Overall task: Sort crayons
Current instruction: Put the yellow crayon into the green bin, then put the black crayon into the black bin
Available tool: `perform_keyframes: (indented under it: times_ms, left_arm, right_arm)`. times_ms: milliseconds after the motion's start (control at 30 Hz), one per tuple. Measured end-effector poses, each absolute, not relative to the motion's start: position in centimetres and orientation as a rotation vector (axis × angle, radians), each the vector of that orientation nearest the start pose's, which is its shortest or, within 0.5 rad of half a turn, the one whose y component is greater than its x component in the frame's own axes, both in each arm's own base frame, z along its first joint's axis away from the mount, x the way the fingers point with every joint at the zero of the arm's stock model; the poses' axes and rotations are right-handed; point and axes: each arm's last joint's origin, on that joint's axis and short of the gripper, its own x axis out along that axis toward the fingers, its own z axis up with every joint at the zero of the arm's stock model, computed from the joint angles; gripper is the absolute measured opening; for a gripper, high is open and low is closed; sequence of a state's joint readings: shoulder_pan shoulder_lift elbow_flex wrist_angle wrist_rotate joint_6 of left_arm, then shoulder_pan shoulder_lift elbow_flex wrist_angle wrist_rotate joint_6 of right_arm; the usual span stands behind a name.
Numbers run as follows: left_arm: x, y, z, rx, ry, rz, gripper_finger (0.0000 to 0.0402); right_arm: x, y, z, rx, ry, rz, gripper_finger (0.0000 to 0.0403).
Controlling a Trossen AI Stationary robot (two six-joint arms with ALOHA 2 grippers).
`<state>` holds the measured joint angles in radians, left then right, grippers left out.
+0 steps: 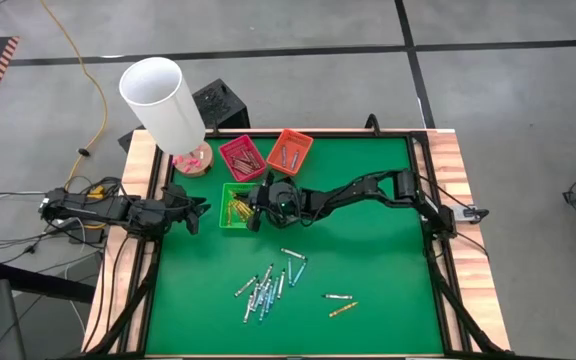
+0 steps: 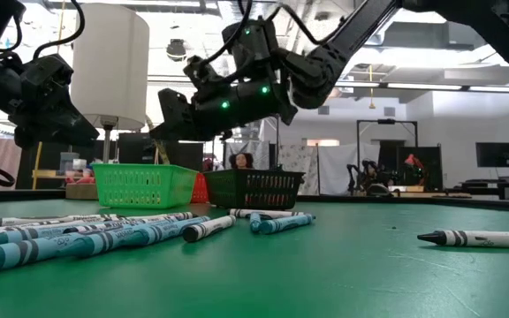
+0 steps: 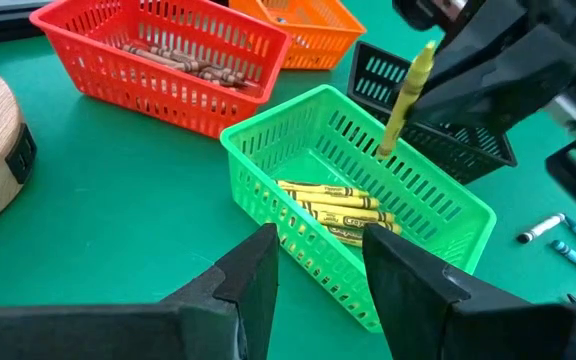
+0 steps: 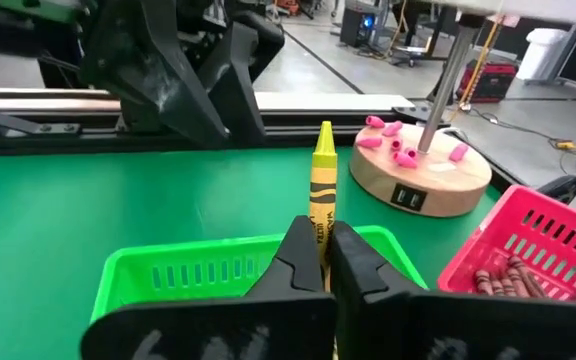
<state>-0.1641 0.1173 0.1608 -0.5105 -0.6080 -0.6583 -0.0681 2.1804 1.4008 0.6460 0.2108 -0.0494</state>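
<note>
Closest to us, blue and grey crayons (image 2: 104,231) lie loose on the green desk (image 1: 368,270), well away from both sets of fingers. We see the green tray (image 3: 368,190) right under the right fingers (image 4: 323,255), with yellow crayons (image 3: 333,205) inside. The red tray (image 1: 242,156) and orange tray (image 1: 289,150) sit just past it. The right fingers pinch one yellow crayon (image 4: 322,190) upright over the green tray. The left fingers (image 3: 318,270) wait near that tray, spread apart and holding nothing.
</note>
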Motion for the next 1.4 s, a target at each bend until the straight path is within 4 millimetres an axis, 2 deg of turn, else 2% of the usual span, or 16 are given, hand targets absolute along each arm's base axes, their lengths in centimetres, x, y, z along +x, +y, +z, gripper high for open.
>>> perform_keyframes:
  times_ms: [400,800,1033,1133,1400]
  left_arm:
    - [8.3,0.3,16.4,-0.46,0.274,0.558,0.0137]
    - [8.3,0.3,16.4,-0.46,0.274,0.558,0.0137]
    - [8.3,0.3,16.4,-0.46,0.274,0.557,0.0137]
    - [8.3,0.3,16.4,-0.46,0.274,0.558,0.0137]
    - [8.3,0.3,16.4,-0.46,0.275,0.557,0.0137]
  right_arm:
    - [48.0,-4.9,17.4,-0.005,0.174,-0.299,0.0004]
    - [47.9,-5.3,17.1,0.018,0.198,-0.31,0.0052]
    - [47.9,-5.2,17.4,0.009,0.182,-0.308,0.0066]
    - [47.9,-4.8,18.3,-0.041,0.158,-0.295,0.0067]
    - [46.6,-2.7,23.4,-0.121,0.115,-0.248,0.0067]
